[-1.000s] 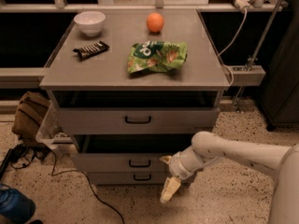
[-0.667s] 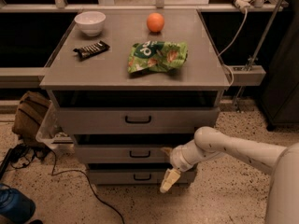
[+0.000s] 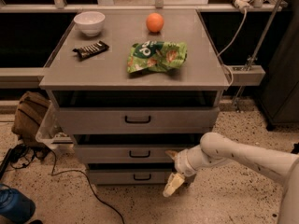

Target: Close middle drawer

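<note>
The middle drawer (image 3: 107, 154) is second in the grey cabinet (image 3: 201, 66), between the top drawer (image 3: 93, 120) and the bottom drawer (image 3: 112, 176). A dark gap shows above its front, but it is already pushed shut. The gripper (image 3: 173, 171) is positioned at the right end of that front, with its fingers (image 3: 173, 185) spread and nothing held. The upper finger appears to touch the panel, while the lower one hangs before the bottom drawer. This placement suits pushing, not grasping, because closing needed only pressure on the flat front. From the gripper, the drawer's pull handle (image 3: 139, 154) lies near, at about 10 o'clock, and the front extends toward 9 o'clock.
</note>
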Tool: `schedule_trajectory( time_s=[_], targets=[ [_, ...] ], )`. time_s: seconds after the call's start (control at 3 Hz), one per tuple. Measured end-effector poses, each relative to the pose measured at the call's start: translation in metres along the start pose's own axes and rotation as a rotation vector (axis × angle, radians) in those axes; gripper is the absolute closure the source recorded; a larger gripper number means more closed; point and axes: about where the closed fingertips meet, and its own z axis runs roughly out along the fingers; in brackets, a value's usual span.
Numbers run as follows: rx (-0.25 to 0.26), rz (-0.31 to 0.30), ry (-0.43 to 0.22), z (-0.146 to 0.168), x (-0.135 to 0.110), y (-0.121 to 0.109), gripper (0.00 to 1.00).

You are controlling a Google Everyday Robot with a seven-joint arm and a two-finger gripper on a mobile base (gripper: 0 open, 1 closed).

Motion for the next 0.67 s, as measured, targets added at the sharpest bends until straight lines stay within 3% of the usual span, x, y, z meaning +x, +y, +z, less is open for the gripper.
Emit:
schedule_trajectory(
  time_s=[0.33, 0.67],
  targets=[
    [0.095, 0.077, -0.012, -0.032, 0.012, 0.018, 0.00],
    [0.258, 0.192, 0.037, -0.104, 0.042, 0.056, 0.00]
  ],
)
